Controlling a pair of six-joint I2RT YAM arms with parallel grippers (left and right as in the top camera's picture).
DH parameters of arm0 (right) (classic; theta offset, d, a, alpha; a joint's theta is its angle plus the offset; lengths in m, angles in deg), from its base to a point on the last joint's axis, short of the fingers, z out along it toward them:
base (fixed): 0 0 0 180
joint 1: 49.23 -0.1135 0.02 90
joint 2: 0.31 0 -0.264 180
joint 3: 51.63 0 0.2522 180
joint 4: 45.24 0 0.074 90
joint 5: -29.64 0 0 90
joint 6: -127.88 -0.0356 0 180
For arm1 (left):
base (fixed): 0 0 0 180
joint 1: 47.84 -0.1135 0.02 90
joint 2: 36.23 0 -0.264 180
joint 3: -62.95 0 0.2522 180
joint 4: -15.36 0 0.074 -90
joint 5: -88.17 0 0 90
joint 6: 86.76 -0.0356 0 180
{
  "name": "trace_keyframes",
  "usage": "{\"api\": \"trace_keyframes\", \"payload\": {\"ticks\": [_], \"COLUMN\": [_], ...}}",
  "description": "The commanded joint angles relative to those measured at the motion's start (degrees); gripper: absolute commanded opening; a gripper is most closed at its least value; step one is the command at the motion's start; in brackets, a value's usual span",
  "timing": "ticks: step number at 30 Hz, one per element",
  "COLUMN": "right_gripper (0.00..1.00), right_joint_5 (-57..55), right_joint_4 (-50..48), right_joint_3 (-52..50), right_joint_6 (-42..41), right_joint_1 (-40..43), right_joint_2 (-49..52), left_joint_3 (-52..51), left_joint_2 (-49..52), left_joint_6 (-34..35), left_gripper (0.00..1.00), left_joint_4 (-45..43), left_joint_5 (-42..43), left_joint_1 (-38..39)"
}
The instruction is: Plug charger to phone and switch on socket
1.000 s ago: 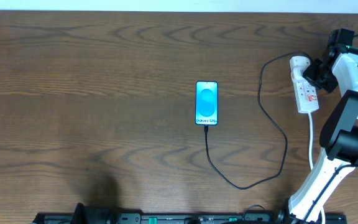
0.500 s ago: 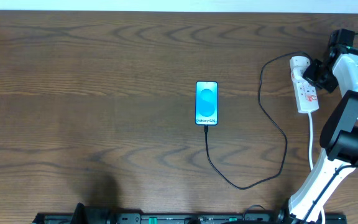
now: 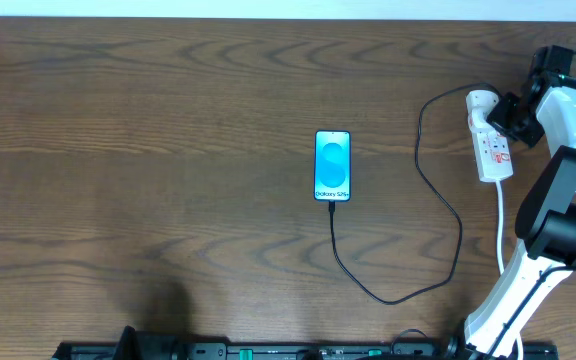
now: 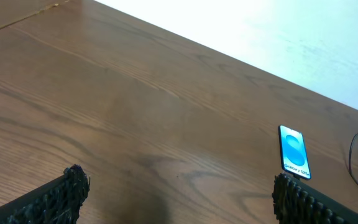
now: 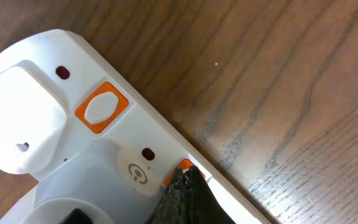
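Observation:
The phone (image 3: 332, 165) lies face up in the middle of the table with its blue-teal screen lit; it also shows in the left wrist view (image 4: 293, 152). The black charger cable (image 3: 438, 210) runs from the phone's near end in a loop to the white power strip (image 3: 490, 145) at the right. My right gripper (image 5: 185, 186) is shut, its joined fingertips pressing on an orange switch (image 5: 180, 168) of the strip. A second orange switch (image 5: 101, 107) lies beside a white plug (image 5: 17, 127). My left gripper (image 4: 179, 196) is open above bare table, far from the phone.
The strip's white cord (image 3: 501, 225) runs toward the near edge beside my right arm's base (image 3: 558, 215). A white wall borders the table's far edge (image 4: 260, 37).

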Motion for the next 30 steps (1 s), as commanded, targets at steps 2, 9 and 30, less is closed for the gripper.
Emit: {"api": "trace_keyframes", "payload": {"ticks": [2,9,30], "right_gripper": [0.01,0.01,0.01], "right_joint_5": [10.99,10.93,-14.47], "right_joint_4": [1.81,1.60,6.03], "right_joint_3": [-0.79,-0.85,-0.85], "right_joint_6": [0.70,0.72,-10.47], "right_joint_1": [-2.97,-3.76,-0.85], "right_joint_2": [0.33,0.39,-38.86], "left_joint_3": [0.33,0.33,0.33], "left_joint_2": [-0.09,-0.09,-0.09], "left_joint_6": [-0.90,-0.92,-0.90], "left_gripper": [0.96,0.96,0.96], "left_joint_4": [-0.02,-0.02,-0.02], "left_joint_5": [-0.33,-0.33,-0.33], "left_joint_1": [-0.17,-0.17,-0.17]}}
